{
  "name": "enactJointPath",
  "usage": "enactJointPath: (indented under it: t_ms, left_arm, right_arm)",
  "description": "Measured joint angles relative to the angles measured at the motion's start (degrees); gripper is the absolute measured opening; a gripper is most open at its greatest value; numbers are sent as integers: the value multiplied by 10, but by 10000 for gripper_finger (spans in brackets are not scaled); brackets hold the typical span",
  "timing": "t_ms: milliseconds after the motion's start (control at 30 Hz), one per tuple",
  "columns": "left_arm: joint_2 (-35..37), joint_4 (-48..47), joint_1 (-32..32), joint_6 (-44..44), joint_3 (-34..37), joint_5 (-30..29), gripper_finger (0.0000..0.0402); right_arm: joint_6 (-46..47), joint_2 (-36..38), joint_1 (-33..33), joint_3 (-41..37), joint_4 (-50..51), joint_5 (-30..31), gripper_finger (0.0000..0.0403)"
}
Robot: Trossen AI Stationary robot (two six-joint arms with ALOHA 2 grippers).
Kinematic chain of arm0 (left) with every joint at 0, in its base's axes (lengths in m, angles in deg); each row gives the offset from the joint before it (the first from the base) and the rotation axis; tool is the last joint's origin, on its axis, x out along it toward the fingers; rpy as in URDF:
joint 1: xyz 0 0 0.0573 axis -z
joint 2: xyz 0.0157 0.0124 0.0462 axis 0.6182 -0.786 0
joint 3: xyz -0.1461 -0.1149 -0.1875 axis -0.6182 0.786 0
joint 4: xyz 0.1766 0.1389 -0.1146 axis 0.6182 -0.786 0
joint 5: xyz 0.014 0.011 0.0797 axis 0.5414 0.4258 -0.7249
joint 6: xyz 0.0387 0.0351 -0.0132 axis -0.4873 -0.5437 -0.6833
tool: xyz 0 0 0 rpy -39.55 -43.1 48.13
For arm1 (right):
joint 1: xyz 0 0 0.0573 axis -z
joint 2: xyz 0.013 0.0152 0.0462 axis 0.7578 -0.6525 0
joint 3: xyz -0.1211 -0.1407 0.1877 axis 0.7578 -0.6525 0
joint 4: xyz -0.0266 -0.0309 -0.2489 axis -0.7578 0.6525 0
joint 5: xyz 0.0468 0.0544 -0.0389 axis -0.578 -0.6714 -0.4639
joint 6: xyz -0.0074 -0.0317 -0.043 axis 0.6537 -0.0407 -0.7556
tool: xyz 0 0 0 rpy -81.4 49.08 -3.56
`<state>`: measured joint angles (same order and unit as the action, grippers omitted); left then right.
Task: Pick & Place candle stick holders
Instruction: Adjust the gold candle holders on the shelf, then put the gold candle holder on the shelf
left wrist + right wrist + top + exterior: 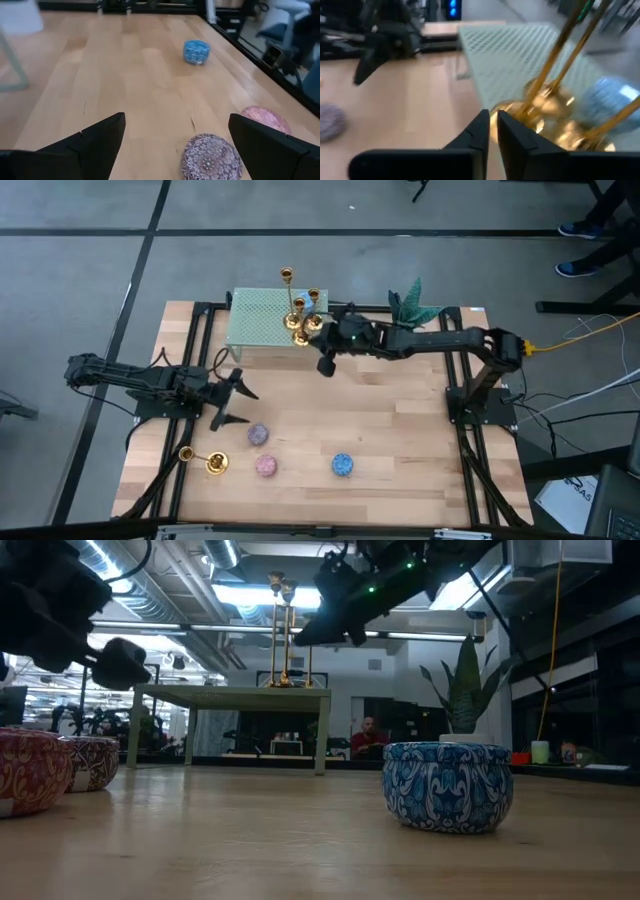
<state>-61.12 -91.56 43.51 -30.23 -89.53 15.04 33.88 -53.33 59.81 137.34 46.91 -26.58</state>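
R claw point(325, 365) – fingers nearly closed, gripping nothing, just beside 3 candle stick holders point(303, 323) upright on green perforated stand point(260, 320) | L claw point(232, 398) – wide open, empty, near purple-grey candle point(259, 434) | 4th holder point(204, 461) stands on bench point(400, 440), front-left
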Motion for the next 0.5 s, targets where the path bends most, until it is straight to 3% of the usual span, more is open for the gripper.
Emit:
enactJointPath:
  t_ms: [133,333,500]
  left_arm:
    - [0,0,0,-32,0,7,354]
    - [0,7,0,-136,0,98,354]
    - [0,10,0,-126,0,101,353]
  right_arm:
    - [81,1,-27,0,59,-3,82]
    - [199,1,-56,0,154,-92,156]
    - [344,1,-72,0,216,-94,189]
